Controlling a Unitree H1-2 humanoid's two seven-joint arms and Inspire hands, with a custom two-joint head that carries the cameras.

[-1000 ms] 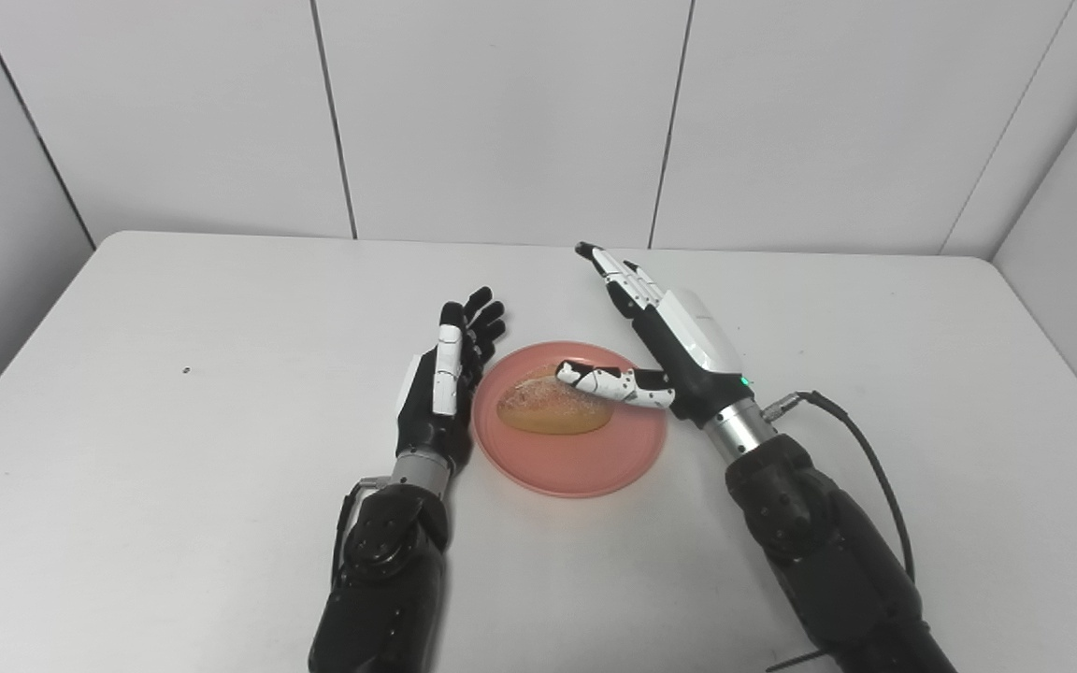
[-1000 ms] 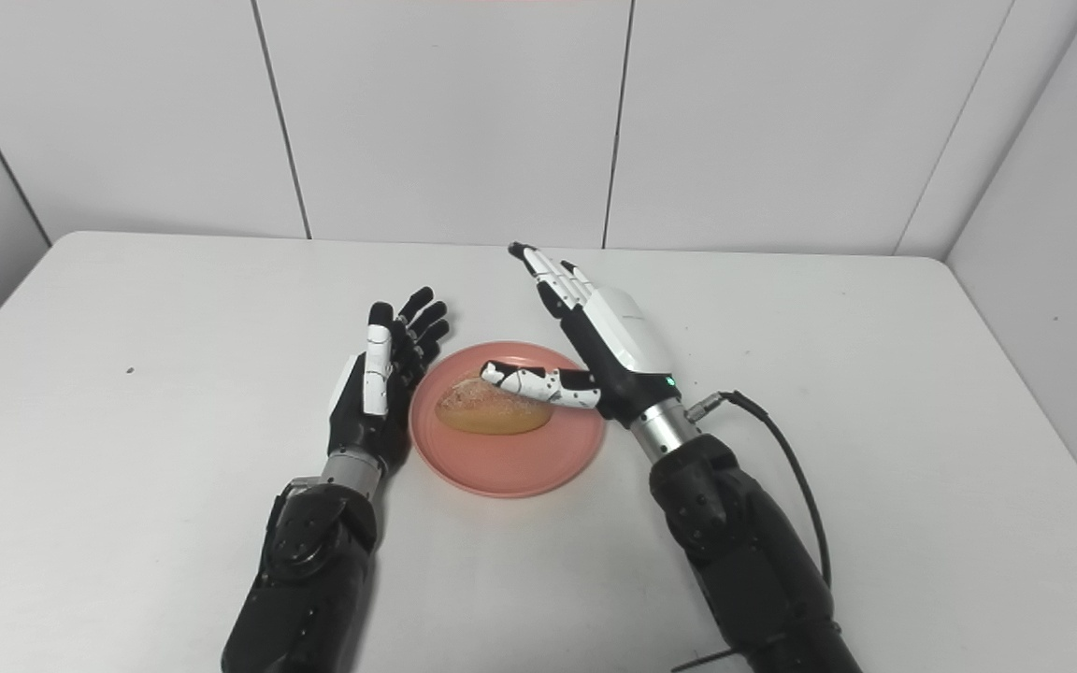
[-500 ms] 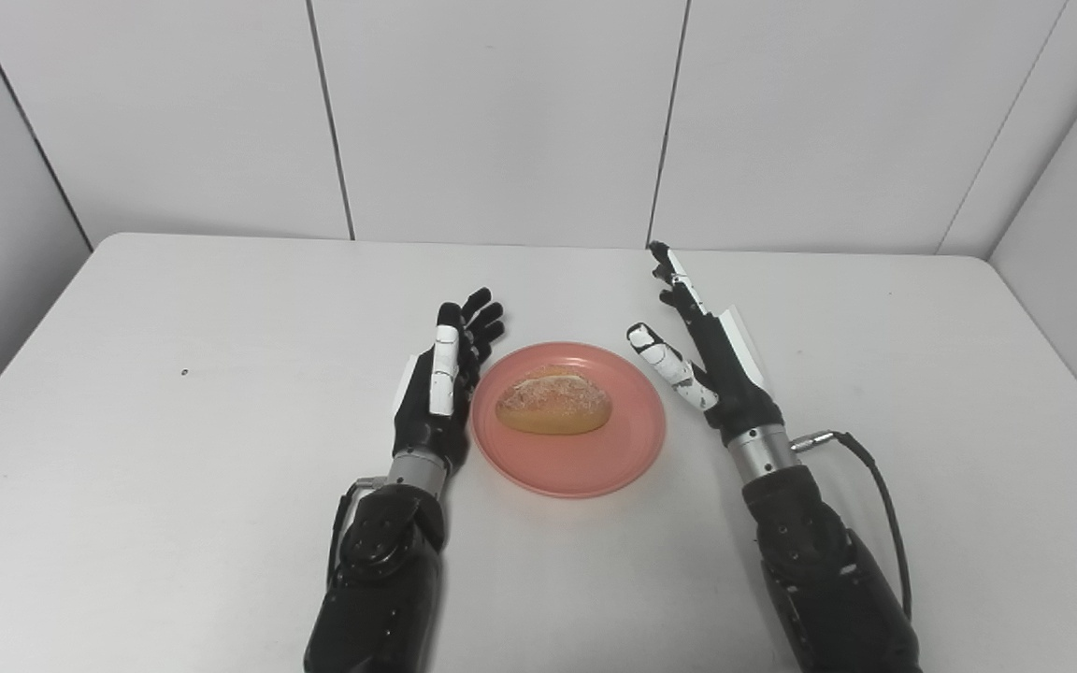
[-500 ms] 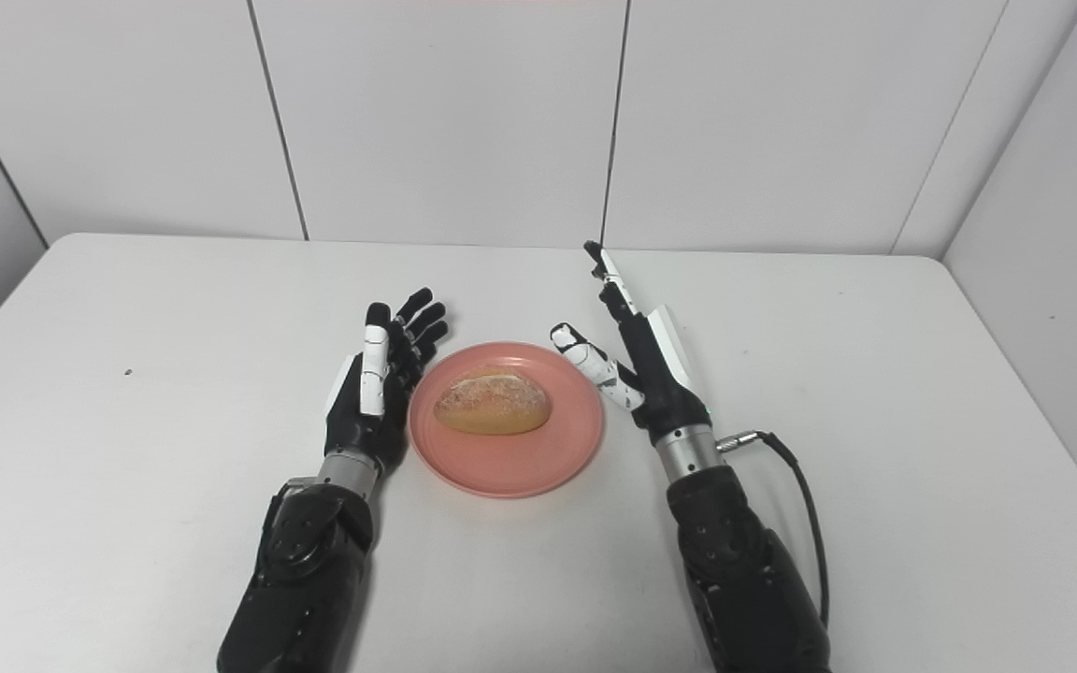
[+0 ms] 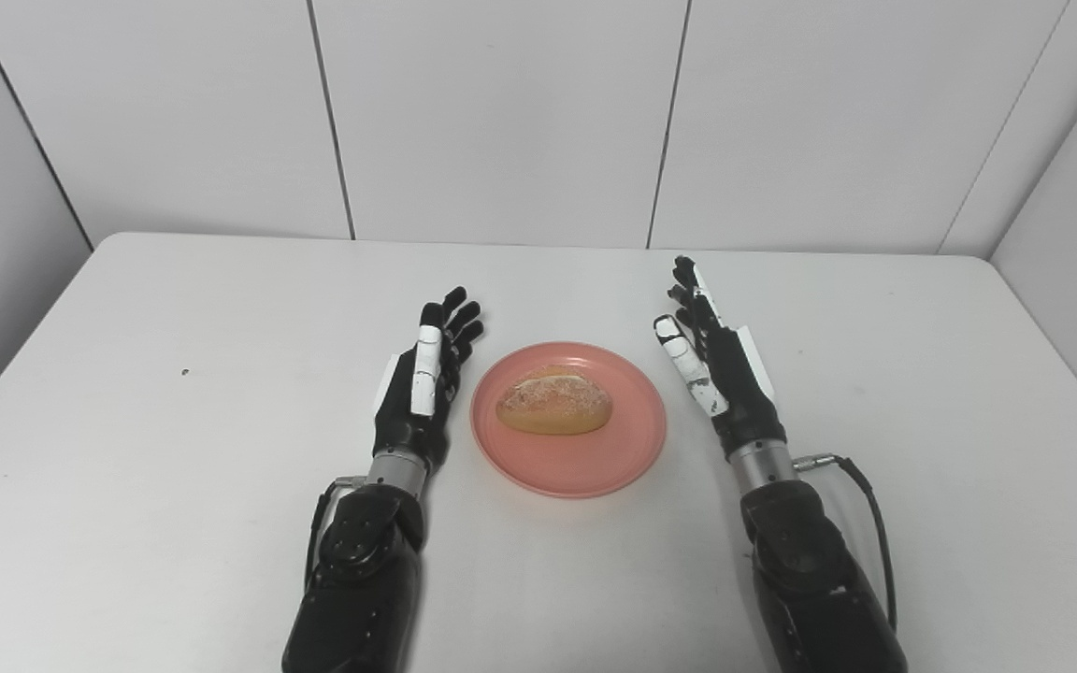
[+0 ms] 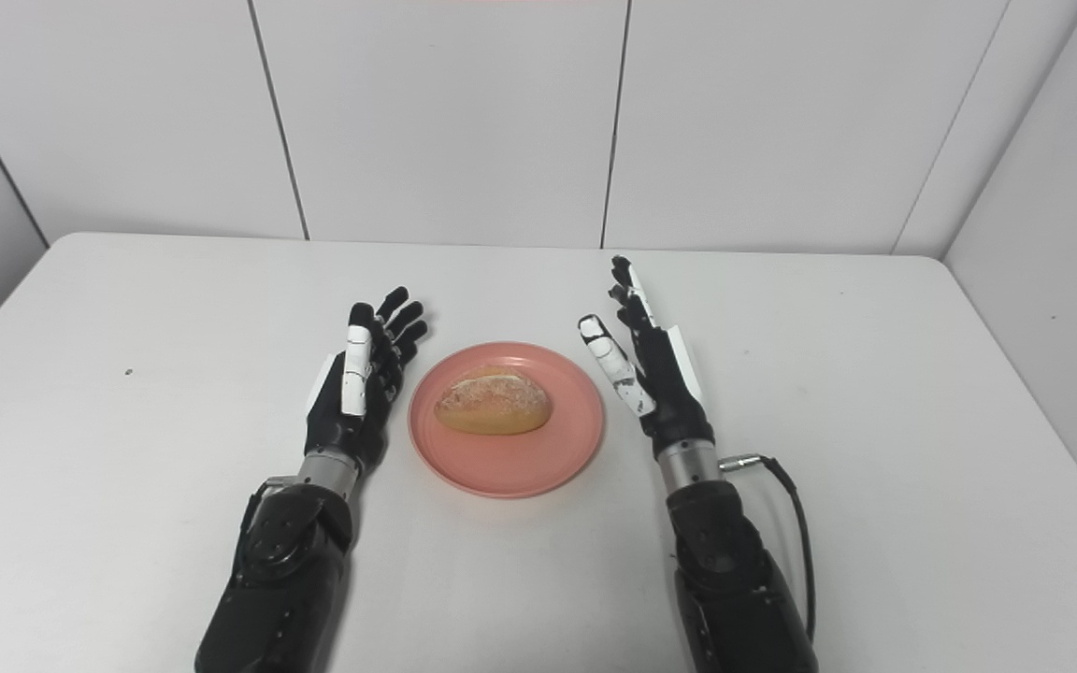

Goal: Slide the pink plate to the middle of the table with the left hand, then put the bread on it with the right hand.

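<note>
Left eye view shows the pink plate (image 5: 568, 458) lying near the middle of the white table (image 5: 174, 449), with the bread (image 5: 554, 409) resting on its far half. The left hand (image 5: 422, 388) stands edge-on just beside the plate's left rim, fingers spread and empty, seemingly clear of the rim, though the gap is hard to judge from here. The right hand (image 5: 716, 374) stands likewise on the plate's right side, fingers extended and apart, holding nothing. A black cable (image 5: 866, 523) loops from the right wrist.
</note>
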